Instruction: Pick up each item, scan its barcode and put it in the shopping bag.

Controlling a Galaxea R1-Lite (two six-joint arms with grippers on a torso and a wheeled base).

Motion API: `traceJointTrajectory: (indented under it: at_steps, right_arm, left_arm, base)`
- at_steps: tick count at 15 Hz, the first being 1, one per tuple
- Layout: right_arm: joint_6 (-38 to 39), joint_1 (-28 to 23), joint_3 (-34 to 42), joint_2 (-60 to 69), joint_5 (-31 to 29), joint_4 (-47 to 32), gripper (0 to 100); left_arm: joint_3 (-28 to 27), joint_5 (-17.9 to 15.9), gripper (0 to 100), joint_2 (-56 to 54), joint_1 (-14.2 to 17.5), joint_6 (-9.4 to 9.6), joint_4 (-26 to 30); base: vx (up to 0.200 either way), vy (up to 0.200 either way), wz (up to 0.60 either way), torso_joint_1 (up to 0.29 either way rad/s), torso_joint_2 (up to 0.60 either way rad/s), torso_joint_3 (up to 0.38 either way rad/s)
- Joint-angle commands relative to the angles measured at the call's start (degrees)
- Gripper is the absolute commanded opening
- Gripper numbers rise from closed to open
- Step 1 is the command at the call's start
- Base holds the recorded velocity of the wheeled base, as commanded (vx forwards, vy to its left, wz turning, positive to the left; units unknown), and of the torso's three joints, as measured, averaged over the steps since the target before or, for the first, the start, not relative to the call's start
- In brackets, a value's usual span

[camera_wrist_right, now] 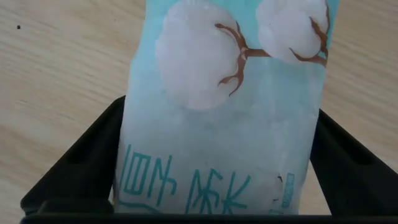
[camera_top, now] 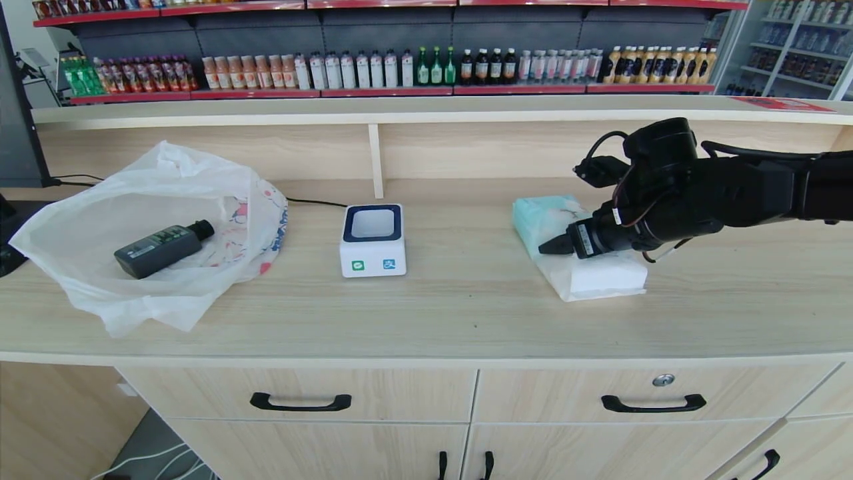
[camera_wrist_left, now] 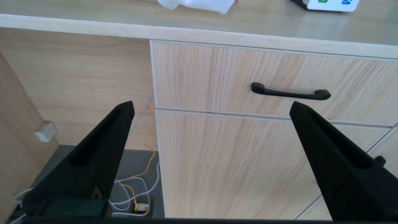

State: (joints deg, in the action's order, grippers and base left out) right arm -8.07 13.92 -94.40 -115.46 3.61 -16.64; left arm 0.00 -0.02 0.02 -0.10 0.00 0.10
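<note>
A soft tissue pack point(camera_top: 586, 267), teal and white with a cotton print, lies flat on the counter at the right. My right gripper point(camera_top: 556, 245) is low over it, open, with one finger on each side of the pack point(camera_wrist_right: 224, 124). The white barcode scanner point(camera_top: 372, 240) stands mid-counter. At the left the translucent shopping bag point(camera_top: 86, 267) lies slumped open, with a dark bottle point(camera_top: 160, 248) lying inside it. My left gripper point(camera_wrist_left: 208, 109) is held open and empty in front of the counter, facing the drawer fronts.
A raised ledge point(camera_top: 426, 110) runs along the counter's back, with a divider post point(camera_top: 376, 160) behind the scanner. A black cable point(camera_top: 313, 201) trails behind the bag. Drawer handles point(camera_wrist_left: 290, 93) sit under the counter. Bare wood stretches between scanner and pack.
</note>
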Motion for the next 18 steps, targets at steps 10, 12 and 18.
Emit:
traceJointTrajectory:
  at_steps: [10,12,18]
  right_arm:
    - [0.42,-1.35,-3.59,0.76,1.49,-1.20,0]
    - [0.69,-1.70,-2.80,3.48,3.33,-0.85,0]
    - [4.38,-0.91,12.14,24.75,8.34,-0.32,0]
  left_arm:
    - [0.00,0.02,100,-0.02,0.01,0.00,-0.01]
    - [0.00,0.02,100,-0.02,0.01,0.00,-0.01]
    - [0.00,0.02,100,-0.02,0.01,0.00,-0.01]
  base:
    - [0.000,0.000,0.00,0.000,0.00,0.000]
    - [0.000,0.000,0.00,0.000,0.00,0.000]
    - [0.000,0.000,0.00,0.000,0.00,0.000]
